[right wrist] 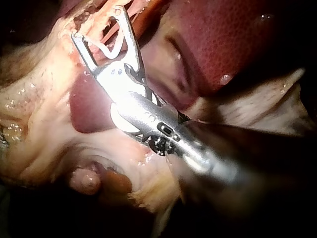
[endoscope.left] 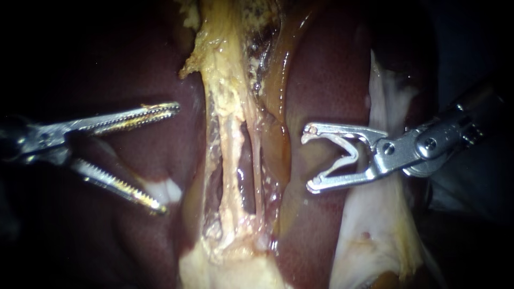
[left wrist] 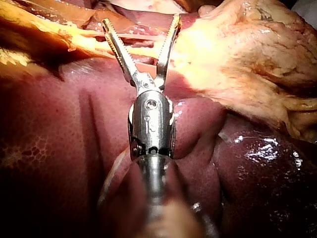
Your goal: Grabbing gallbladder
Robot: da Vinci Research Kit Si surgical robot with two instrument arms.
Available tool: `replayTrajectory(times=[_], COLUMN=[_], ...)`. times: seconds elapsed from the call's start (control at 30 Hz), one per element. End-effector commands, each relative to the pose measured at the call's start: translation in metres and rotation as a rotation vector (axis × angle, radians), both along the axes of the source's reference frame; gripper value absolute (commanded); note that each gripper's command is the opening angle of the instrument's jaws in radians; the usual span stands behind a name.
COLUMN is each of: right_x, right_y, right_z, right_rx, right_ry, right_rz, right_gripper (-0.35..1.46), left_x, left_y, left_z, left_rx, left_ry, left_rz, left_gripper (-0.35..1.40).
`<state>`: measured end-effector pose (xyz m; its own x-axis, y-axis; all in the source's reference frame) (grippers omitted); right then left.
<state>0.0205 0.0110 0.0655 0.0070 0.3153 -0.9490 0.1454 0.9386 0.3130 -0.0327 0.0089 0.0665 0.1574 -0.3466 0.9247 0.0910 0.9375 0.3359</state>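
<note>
- left instrument (endoscope.left: pixel 168 158): toothed jaws wide open, nothing in them, hanging over the liver (endoscope.left: pixel 316 85)
- gallbladder (endoscope.left: pixel 225 267): yellow tissue at the top in the middle, neither instrument touching it
- right instrument (endoscope.left: pixel 308 159): jaws spread but gripping a white V-shaped clip (endoscope.left: pixel 345 152)

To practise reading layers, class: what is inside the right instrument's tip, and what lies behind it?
A white clip is held inside the right instrument. Behind it shows dark red liver; the instrument's body covers part of the pale tissue.
</note>
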Motion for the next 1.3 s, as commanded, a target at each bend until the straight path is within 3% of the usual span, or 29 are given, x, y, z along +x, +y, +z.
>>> replayTrajectory(times=[0.03,0.17,0.37,0.57,0.7,1.07,1.17,1.3], right_x=[0.0000,0.0000,0.0000,0.0000,0.0000,0.0000,0.0000,0.0000], right_y=[0.0000,0.0000,-0.0001,-0.0001,-0.0001,-0.0002,-0.0002,-0.0002], right_z=[0.0000,0.0000,0.0000,0.0000,0.0000,0.0000,0.0000,0.0000], right_rx=[0.000,0.000,0.000,0.000,0.000,0.000,0.000,0.000], right_ry=[0.000,0.000,0.001,0.001,0.001,0.001,0.001,0.002], right_rz=[0.000,0.000,-0.001,0.000,0.000,-0.001,-0.001,-0.001], right_gripper=[0.58,0.58,0.59,0.59,0.59,0.59,0.59,0.59], left_x=[0.0000,0.0000,-0.0001,-0.0009,-0.0018,-0.0029,-0.0035,-0.0044], left_y=[0.0000,0.0003,0.0015,0.0045,0.0068,0.0090,0.0091,0.0093], left_z=[-0.0001,-0.0003,-0.0005,0.0003,0.0010,0.0043,0.0046,0.0048], left_rx=[0.002,0.009,0.030,0.061,0.067,0.116,0.133,0.160], left_ry=[-0.001,0.005,0.032,0.055,0.056,0.077,0.069,0.090], left_rz=[-0.001,-0.012,-0.083,-0.195,-0.240,-0.303,-0.303,-0.297], left_gripper=[1.03,1.03,1.04,1.03,1.03,0.98,0.94,0.84])
